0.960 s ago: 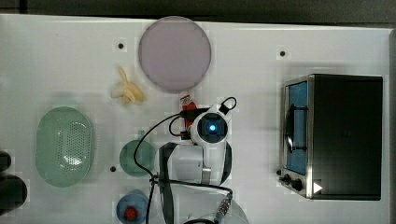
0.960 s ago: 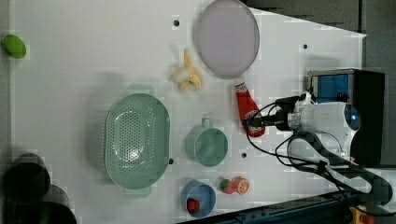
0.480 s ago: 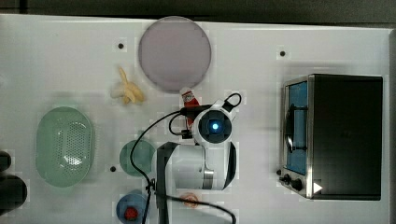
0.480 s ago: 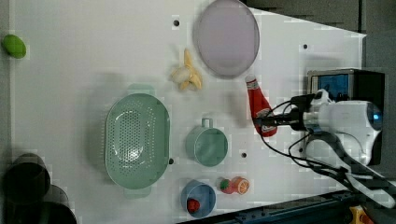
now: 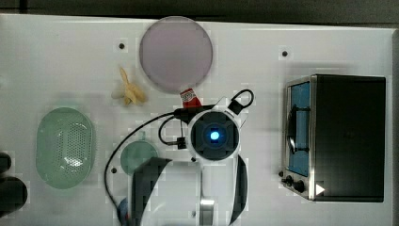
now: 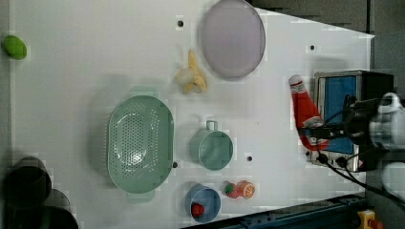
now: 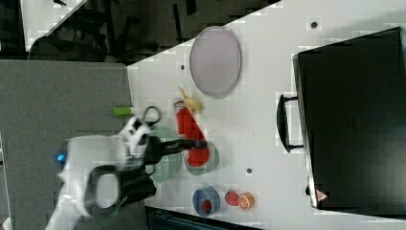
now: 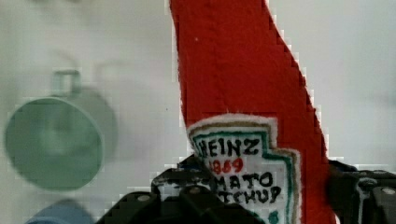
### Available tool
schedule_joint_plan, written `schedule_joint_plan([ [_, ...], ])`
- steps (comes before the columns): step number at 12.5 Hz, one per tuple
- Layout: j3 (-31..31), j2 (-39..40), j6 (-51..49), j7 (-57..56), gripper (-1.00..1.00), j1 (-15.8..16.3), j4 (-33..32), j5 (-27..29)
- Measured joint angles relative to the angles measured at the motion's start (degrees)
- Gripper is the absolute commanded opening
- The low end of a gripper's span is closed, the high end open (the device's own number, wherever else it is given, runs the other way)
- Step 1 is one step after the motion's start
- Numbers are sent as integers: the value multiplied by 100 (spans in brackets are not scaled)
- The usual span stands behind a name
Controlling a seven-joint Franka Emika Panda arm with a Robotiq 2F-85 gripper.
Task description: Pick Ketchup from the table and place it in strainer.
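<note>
The ketchup [image 6: 304, 110], a red soft bottle with a white label, hangs above the table with my gripper [image 6: 316, 134] shut on its lower body. In the wrist view the ketchup [image 8: 243, 93] runs up from between the dark fingers [image 8: 163, 186]. In the right view the ketchup [image 7: 188, 128] is held over the green cup. Under the arm in the top view only its capped end [image 5: 189, 97] pokes out. The strainer [image 6: 139, 143], a pale green oval basket with holes, lies at the top view's left [image 5: 64, 147], far from the gripper.
A round green cup with a handle [image 6: 211, 149] stands between the strainer and the arm. A purple plate [image 5: 175, 53] and a banana [image 5: 128, 92] lie beyond. A toaster oven [image 5: 339, 136] is on the top view's right. A blue bowl [image 6: 203, 202] and an orange toy [image 6: 244, 189] sit near the table edge.
The gripper has lifted the ketchup off the table and carried it up and toward the left view's right, in front of the oven. The arm looks larger in the top view.
</note>
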Motion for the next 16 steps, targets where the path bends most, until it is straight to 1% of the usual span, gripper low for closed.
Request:
schedule_joint_plan([
  [2, 301, -294, -694, 235, 26, -13, 470, 0],
  [4, 741, -297, -992, 481, 26, -6, 929, -6],
  [7, 1359, -259, -1105, 906, 26, 163, 996, 53],
  [9, 1746, -163, -1085, 1533, 26, 192, 985, 134],
  [10, 1927, -110, -989, 1827, 26, 200, 996, 123],
  [12, 2324, 137, -427, 2381, 26, 223, 996, 140],
  [14, 2817, 501, 56, 2972, 26, 223, 1018, 155],
  [16, 3183, 969, 459, 3662, 26, 334, 996, 152],
])
